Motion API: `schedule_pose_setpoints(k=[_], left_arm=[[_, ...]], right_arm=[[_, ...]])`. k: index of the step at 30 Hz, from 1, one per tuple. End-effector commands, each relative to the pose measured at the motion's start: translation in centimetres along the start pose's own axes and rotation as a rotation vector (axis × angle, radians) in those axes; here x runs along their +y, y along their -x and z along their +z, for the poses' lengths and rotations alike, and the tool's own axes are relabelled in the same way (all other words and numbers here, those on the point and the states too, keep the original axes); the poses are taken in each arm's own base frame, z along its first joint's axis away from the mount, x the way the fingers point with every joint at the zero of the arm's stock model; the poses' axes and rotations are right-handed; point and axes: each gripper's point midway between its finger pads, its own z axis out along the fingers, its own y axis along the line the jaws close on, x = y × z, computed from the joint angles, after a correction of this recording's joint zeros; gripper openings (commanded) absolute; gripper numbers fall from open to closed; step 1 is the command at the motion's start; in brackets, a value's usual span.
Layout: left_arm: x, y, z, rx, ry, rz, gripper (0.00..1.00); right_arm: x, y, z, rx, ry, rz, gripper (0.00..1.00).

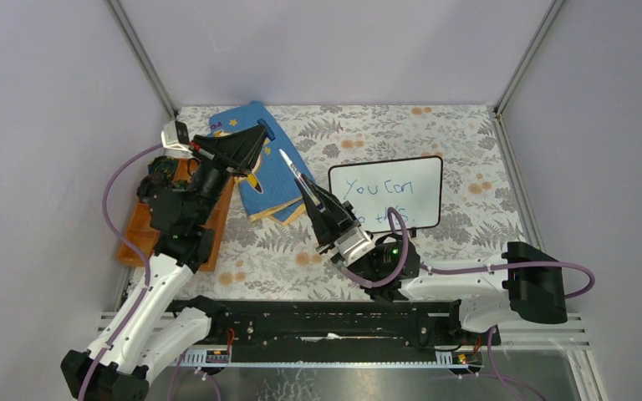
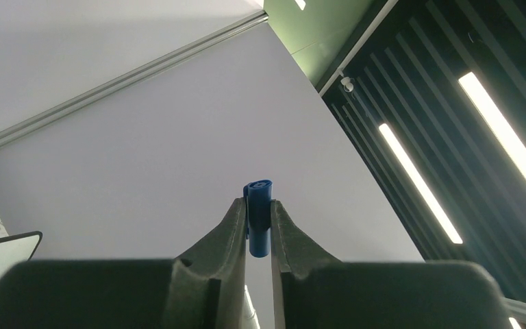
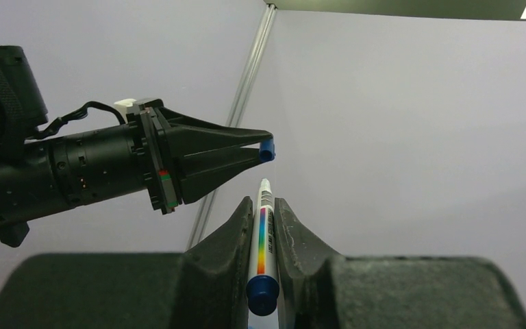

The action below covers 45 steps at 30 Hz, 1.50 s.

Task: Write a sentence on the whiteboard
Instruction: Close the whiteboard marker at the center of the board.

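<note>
Whiteboard (image 1: 418, 199) sits right of centre on the tabletop (image 1: 468, 134), its blue sentence (image 1: 380, 185) partly hidden by the right arm. Wrist views show the grips: left pincer (image 2: 257, 203) clamps a cap (image 2: 259, 188), right pincer (image 3: 264, 203) a marker (image 3: 261, 247).

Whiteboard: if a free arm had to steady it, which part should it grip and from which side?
Probably the right edge of the whiteboard, approached from the right: its thin frame lies exposed there, away from the sentence, while the right gripper holding the marker overhangs the near left corner.
</note>
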Motion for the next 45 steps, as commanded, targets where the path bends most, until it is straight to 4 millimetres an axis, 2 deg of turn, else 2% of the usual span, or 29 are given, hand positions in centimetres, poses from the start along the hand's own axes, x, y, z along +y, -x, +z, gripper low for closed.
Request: schedule_pose_setpoints(k=[1,45], left_arm=[[-0.63,-0.22,-0.36,0.006,-0.023,0.002,0.0],[0.3,-0.73,-0.59,0.021,0.007,0.017,0.0]], right_arm=[[-4.38,3.85,1.17,-0.115,-0.19,0.101,0.0],[-4.17,4.21,1.91,-0.131,-0.199,0.16,0.0]])
